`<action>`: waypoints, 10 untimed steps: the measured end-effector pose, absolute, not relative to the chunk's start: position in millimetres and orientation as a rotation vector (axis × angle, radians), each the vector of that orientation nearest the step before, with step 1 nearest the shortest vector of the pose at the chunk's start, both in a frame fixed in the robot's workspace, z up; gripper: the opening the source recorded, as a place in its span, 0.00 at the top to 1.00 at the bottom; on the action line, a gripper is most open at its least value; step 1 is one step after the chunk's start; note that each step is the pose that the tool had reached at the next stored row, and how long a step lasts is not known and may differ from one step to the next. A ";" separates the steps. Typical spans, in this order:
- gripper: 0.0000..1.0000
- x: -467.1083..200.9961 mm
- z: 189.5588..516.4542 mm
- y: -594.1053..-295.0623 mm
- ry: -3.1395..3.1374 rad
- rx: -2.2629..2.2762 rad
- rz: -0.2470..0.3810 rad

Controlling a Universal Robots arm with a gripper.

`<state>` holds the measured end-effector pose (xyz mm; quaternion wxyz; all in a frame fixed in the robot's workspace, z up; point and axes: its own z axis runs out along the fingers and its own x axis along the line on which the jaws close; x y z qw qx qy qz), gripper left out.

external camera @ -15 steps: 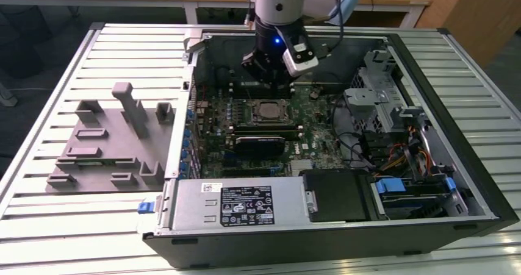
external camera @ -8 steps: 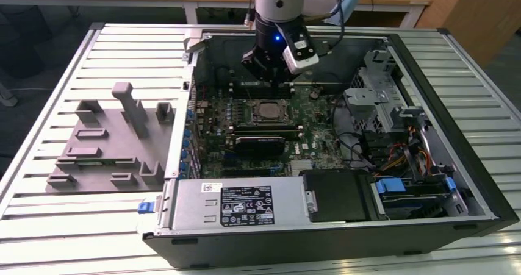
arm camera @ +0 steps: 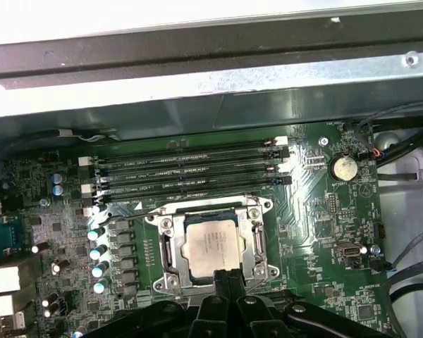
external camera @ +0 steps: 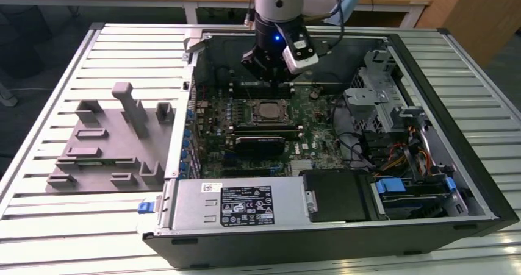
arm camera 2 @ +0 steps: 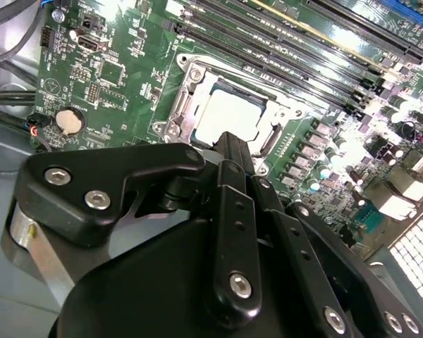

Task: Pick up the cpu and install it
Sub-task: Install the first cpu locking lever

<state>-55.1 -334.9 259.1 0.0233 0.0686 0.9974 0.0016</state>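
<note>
Your cpu (arm camera: 210,244) sat in its socket (arm camera: 166,246), with the gripper (arm camera: 225,277) closed and empty over its edge. The exterior view showed a grey fixture (external camera: 106,144) at the case's (external camera: 244,250) 9 o'clock; the first wrist view showed a coin cell (arm camera: 344,167).

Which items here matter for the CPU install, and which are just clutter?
Job: cpu, lying in the socket frame; gripper, shut, close by it.
Lying about: grey fixture block, memory slots, coin cell, power supply.
</note>
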 end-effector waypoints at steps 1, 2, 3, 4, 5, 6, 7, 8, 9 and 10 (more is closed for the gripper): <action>0.89 -56.5 259.1 -334.9 3.088 0.212 0.005; 0.89 -58.3 259.1 -334.9 3.088 0.213 0.005; 0.89 -60.9 259.0 -334.9 3.088 0.213 0.005; 0.89 -63.7 259.0 -334.9 3.088 0.213 0.005; 0.89 -66.9 259.0 -334.9 3.088 0.213 0.005; 0.89 -70.4 259.0 -334.8 3.088 0.213 0.005; 0.89 -73.6 259.0 -334.9 3.088 0.213 0.005; 0.89 -76.7 259.0 -334.9 3.087 0.213 0.005; 0.89 -79.9 259.0 -334.9 3.087 0.214 0.005; 0.89 -83.0 259.0 -334.8 3.087 0.214 0.005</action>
